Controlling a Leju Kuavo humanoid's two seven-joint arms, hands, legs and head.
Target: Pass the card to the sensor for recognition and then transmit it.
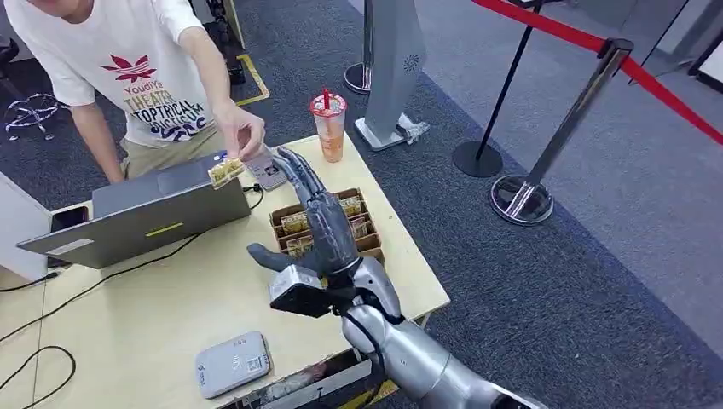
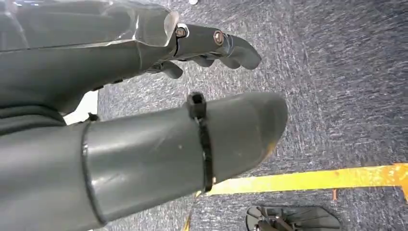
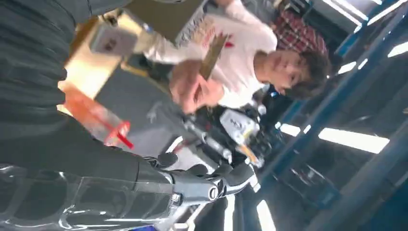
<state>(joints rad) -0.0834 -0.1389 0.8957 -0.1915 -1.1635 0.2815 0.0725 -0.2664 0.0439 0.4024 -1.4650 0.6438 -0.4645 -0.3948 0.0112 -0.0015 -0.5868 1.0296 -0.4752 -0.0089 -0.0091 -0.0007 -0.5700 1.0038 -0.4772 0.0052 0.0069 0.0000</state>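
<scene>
Right hand (image 1: 320,223) is stretched out flat over the table (image 1: 170,298), fingers straight and spread a bit, nothing in it. It's hovering over the brown cardboard tray (image 1: 368,241) that has a few gold-patterned cards standing in its slots, fingertips pointing toward the person across the table. From the wrist camera the same hand (image 3: 192,185) looks extended and empty too.

The card (image 1: 226,172) is in the person's hand (image 1: 241,128), pinched at its top edge and dangling just above the lid edge of the grey laptop (image 1: 141,213). It's close to the robot's fingertips but not touching them. You can see the card (image 3: 211,55) from the right wrist view as well, held up in the person's fingers.

Left hand (image 2: 207,48) is hanging down over grey carpet with a yellow floor line (image 2: 308,178), fingers loosely curled a little, holding nothing.

Other stuff on the table: an iced drink cup with a red straw (image 1: 328,126) near the far edge, and a white card reader (image 1: 232,364) on the near side, well apart from the card.
</scene>
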